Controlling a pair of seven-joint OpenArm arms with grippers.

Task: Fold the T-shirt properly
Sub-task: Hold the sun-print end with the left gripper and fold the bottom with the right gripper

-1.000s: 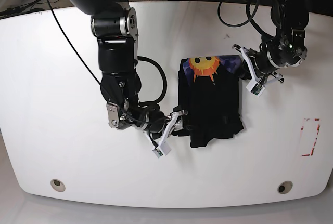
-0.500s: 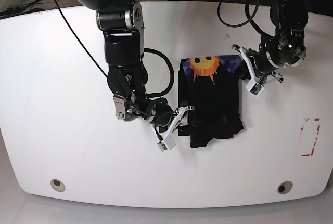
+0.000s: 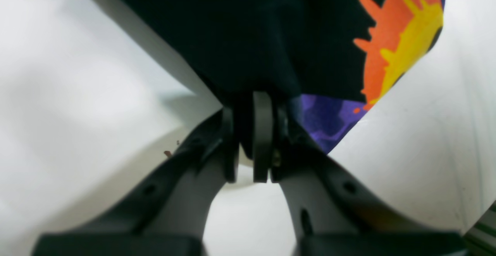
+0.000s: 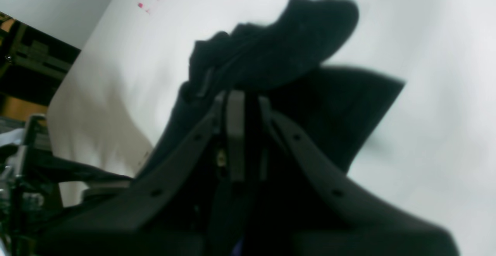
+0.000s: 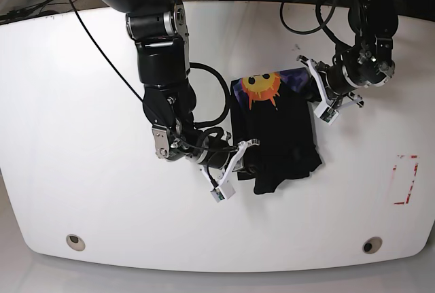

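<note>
Has skewed the T-shirt (image 5: 279, 130) since the earlier base view, swinging its sun print (image 5: 260, 88) slightly toward the view's left. Lies bunched on the counter (image 5: 122, 218), between both arms. Holds the printed end clamped in the left pincer (image 3: 250, 135); seems, through blur, to have the right pincer (image 4: 252, 132) closed on black cloth at the other end. Is partly hidden behind the right arm (image 5: 170, 96). Shows red marks (image 5: 396, 179) well apart, beyond the left arm (image 5: 372, 41).
</note>
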